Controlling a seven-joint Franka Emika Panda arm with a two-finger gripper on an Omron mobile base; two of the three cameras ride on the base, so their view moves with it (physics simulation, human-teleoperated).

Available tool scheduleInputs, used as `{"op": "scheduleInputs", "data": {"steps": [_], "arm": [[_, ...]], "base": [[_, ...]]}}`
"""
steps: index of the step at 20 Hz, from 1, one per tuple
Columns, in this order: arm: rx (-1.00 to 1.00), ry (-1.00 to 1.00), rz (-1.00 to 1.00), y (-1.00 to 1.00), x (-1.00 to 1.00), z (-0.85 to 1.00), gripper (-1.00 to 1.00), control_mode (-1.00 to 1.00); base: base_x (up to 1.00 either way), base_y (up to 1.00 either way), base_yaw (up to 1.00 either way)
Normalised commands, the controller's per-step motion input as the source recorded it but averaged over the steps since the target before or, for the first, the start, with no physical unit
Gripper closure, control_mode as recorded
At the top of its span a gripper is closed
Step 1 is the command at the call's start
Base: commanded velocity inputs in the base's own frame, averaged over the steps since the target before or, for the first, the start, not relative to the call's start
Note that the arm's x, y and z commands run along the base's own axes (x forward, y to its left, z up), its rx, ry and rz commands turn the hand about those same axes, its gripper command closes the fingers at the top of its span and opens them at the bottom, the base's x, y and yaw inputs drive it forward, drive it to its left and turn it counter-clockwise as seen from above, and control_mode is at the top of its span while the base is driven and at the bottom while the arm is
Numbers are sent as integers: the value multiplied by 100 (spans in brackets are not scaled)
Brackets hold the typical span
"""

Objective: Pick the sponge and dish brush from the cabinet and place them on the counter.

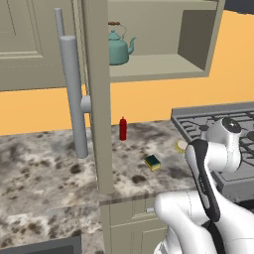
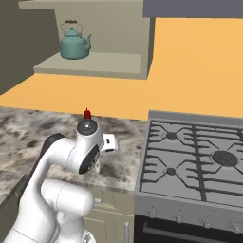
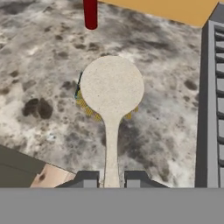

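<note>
Now my fingers are closed narrow on the handle of the dish brush, gripping it near the far end of the stick so the round head hangs out ahead of me, bristles turned down toward the desk. Held this way the head should meet the stone first and the handle can lie flat after it. From the left base view the brush head peeks out beside my wrist, just short of the stove. The sponge already lies on the desk, well apart from the cabinet, whose shelf carries a teal kettle. In the hand view the brush head covers most of the sponge, but the left base view shows the two apart. A red bottle stands near the wall, beyond both.
</note>
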Motion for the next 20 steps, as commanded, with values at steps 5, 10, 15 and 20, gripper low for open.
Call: {"op": "scheduleInputs", "data": {"steps": [5,10,15,20], "arm": [[0,6,0,-12,23,-19,100,-100],[0,4,2,-14,21,-27,100,-100],[0,3,3,-5,20,-33,100,-100],[0,2,2,0,18,-32,100,-100]], "base": [[0,0,0],[0,0,0],[0,0,0],[0,0,0]]}}
